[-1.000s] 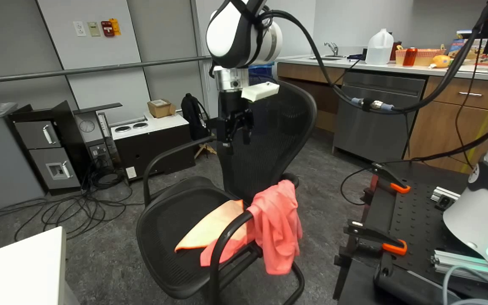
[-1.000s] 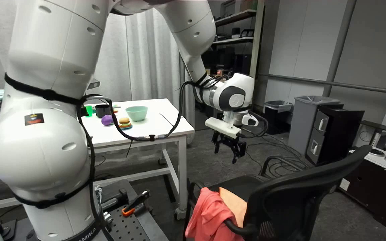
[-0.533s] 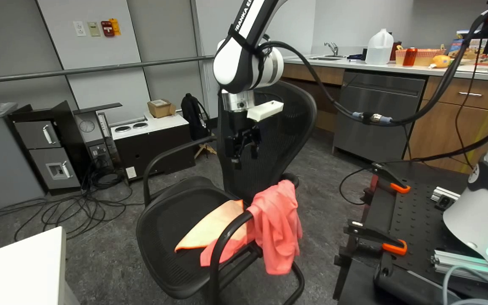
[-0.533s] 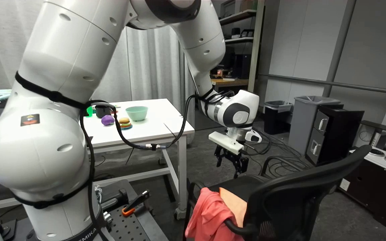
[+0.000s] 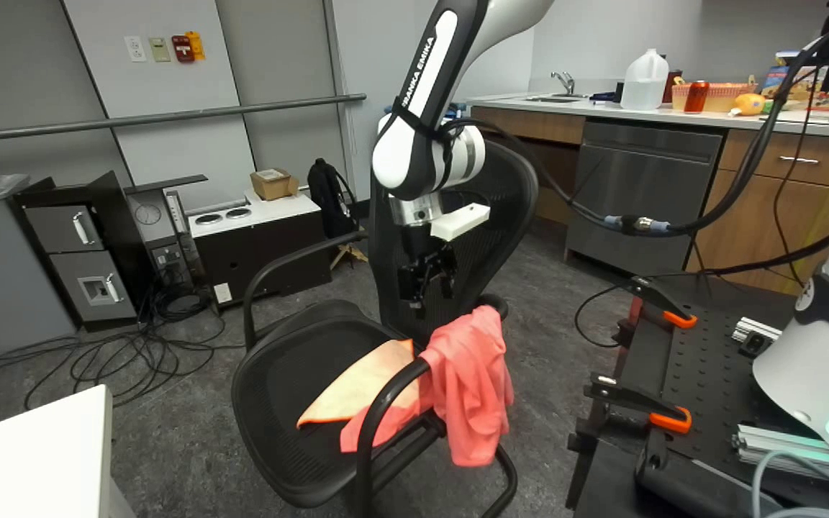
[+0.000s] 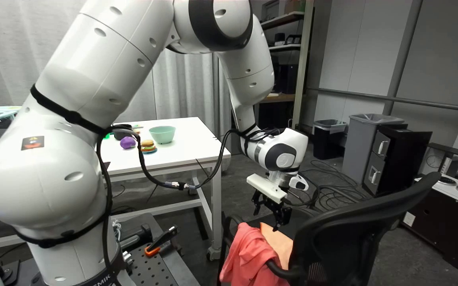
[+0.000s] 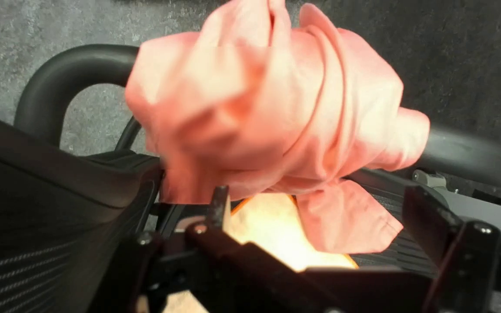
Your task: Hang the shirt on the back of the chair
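Your soft salmon-red cloth shirt (image 5: 470,388) is lying draped over a curved armrest (image 5: 369,428) of the large black mesh-backed office chair (image 5: 306,370); your black gripper (image 7: 318,202) is hanging nearby, jaws spread, seemingly touching nothing. Closing too low, you're risking pinching the flat orange-tan cloth (image 5: 364,381) alongside.

Gripper (image 5: 433,300) lower, nearer the shirt (image 5: 466,381)

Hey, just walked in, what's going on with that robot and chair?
A robot arm, jaws open and holding nothing, is over a black office chair. The salmon-red shirt is draped over an armrest, one end on the seat, overlapping an orange-tan cloth. It isn't on the backrest yet.
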You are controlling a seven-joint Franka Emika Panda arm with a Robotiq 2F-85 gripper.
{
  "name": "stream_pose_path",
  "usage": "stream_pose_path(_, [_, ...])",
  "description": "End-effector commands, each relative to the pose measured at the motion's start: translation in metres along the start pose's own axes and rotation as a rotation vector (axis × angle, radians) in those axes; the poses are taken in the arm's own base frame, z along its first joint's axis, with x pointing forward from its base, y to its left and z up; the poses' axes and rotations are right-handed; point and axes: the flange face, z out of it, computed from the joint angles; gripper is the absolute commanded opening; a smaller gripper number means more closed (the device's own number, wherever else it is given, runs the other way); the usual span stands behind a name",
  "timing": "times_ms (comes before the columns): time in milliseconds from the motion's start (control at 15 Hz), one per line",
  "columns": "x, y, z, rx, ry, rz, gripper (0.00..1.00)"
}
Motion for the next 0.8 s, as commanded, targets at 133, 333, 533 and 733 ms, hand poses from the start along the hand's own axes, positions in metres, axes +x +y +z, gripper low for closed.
stream_pose_path(133, [-0.002,0.015,0.029,0.054,-0.032,0.03,1.0])
stream_pose_path(333, [-0.003,0.016,0.039,0.073,-0.05,0.047,0.74])
stream_pose_path(533, [-0.004,0.018,0.04,0.075,-0.053,0.052,0.63])
stream_pose_path(733, [-0.003,0.02,0.034,0.078,-0.044,0.057,0.39])
